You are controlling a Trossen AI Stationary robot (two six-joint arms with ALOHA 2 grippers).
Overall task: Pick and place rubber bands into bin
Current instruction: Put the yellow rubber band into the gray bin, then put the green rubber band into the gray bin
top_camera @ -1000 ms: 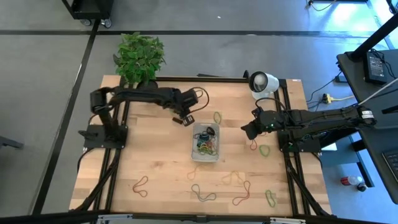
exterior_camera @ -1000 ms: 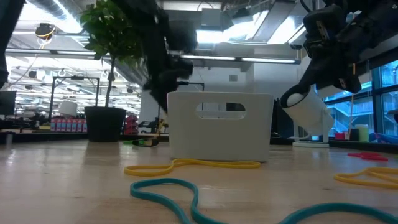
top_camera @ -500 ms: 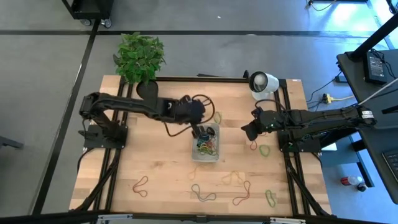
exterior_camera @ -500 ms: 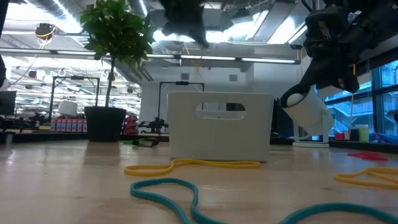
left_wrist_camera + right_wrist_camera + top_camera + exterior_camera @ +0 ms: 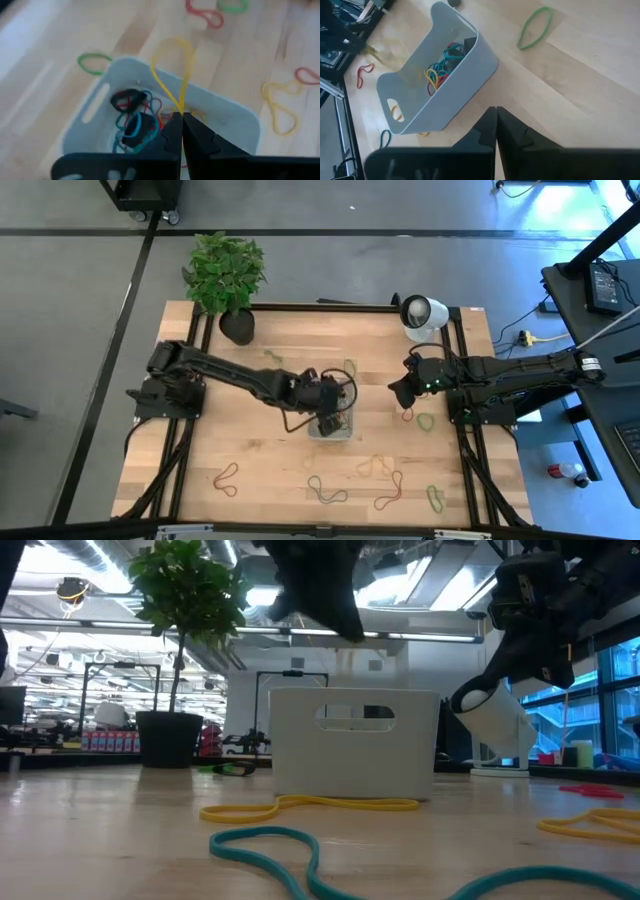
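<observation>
The translucent grey-white bin [image 5: 345,432] sits mid-table and holds several tangled red, teal, yellow and dark rubber bands [image 5: 132,112]. My left gripper [image 5: 327,404] hovers over the bin, shut on a yellow rubber band [image 5: 175,60]. My right gripper [image 5: 394,392] hangs shut to the right of the bin, above bare wood, touching nothing. Loose bands lie flat on the table: a red [image 5: 407,413] and a green one [image 5: 425,421] near the right gripper, a yellow-green one [image 5: 350,367] beyond the bin, and several along the near edge [image 5: 326,491]. My left gripper pinches the yellow rubber band at one end of its loop [image 5: 179,106] between the two shut fingers, coming from above and pointing down. The rest of the loop hangs slack below the fingers, lifted clear, over the bin's opening and rim [image 5: 125,62].
A potted plant [image 5: 225,275] stands at the far left corner and a round white lamp-like object [image 5: 422,313] at the far right. In the low view a yellow band [image 5: 310,805] and a teal band [image 5: 300,850] lie in front of the bin [image 5: 350,745].
My left gripper has swung from beyond the bin's far left corner toward the near edge and right, ending over the bin. It has stayed shut the whole way. The right arm has kept still.
</observation>
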